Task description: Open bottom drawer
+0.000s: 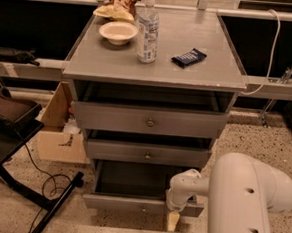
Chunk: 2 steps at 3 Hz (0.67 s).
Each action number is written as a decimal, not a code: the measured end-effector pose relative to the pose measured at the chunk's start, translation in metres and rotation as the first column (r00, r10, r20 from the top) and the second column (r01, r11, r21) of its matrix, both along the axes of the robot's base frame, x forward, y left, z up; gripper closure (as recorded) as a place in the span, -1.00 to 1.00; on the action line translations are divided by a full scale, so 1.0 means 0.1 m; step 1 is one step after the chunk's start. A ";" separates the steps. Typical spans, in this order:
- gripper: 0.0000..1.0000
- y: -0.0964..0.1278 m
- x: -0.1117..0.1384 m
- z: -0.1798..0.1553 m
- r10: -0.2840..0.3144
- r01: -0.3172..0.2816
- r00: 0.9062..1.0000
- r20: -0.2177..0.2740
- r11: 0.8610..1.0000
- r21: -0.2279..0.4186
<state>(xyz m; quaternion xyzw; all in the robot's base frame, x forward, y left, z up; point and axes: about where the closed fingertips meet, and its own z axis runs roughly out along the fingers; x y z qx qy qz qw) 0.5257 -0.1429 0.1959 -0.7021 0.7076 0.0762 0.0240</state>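
Observation:
The bottom drawer (125,204) of the grey cabinet is pulled out, showing its dark inside (136,178). Its narrow grey front has a small round knob (142,207) at centre. My gripper (173,219) is low at the right part of that drawer front, just right of the knob and touching or very close to the front. My white arm (245,205) fills the lower right and leaves the drawer's right corner visible. The mid-sized drawer (147,152) and the tallest drawer (149,121) above both stand slightly out.
The cabinet top (100,60) holds a bowl (118,31), a water bottle (148,29), a blue packet (188,57) and a snack bag (116,3). A cardboard box (59,132), a black stand (5,123) and a floor cable (46,181) are on the left.

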 end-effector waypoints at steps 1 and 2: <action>-1.00 0.25 -0.06 -0.03 0.023 -0.024 1.000 0.014 0.997 0.073; -1.00 0.40 0.02 -0.04 0.069 -0.072 0.997 0.047 0.996 0.054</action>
